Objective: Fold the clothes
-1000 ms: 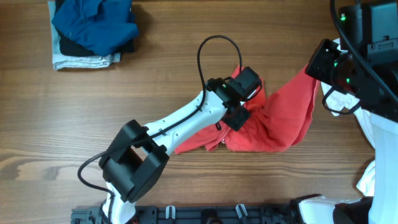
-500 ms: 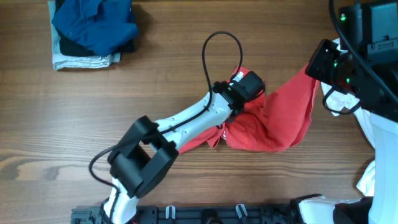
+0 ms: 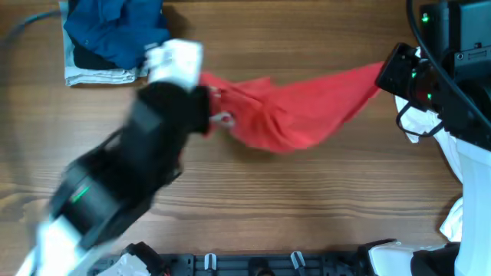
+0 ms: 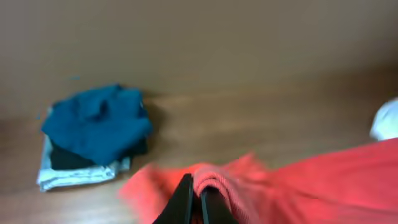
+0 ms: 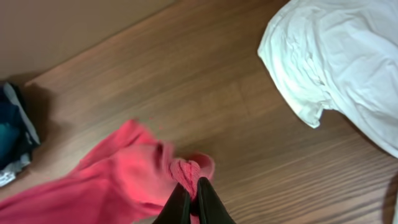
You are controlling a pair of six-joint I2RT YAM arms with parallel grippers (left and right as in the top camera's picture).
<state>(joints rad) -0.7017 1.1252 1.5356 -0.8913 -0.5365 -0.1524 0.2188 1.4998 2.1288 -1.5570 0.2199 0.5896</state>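
Across the upper middle of a wooden table point(image 3: 307, 215), seen from overhead, a red T-shirt point(image 3: 291, 115) is drawn out into a long, rumpled band between two robot arms. Whether its middle rests on the wood cannot be told.

At the band's left end, the left gripper point(image 4: 194, 200) has its dark fingers pinched together on a bunched ridge of red cloth. The left arm is smeared with motion blur in the overhead view. At the right end, the right gripper point(image 5: 189, 200) is likewise clamped on a small wad of red fabric, held above the table's right edge. Both grips are on gathered cloth, not on a flat hem or corner.

A plain white shirt point(image 5: 336, 68) lies crumpled on the table just beyond the right gripper. A stack of folded clothes point(image 4: 87, 155), topped by a blue garment point(image 3: 115, 31), sits in the far left corner, close to the left gripper.

Several things could go wrong from here. Both pinches are narrow, so a hard pull could slip the cloth out of one of them. The shirt looks twisted and bunched, so laying it down as it is would leave creases rather than a flat panel. The blurred left arm is near the folded stack and could knock it over.
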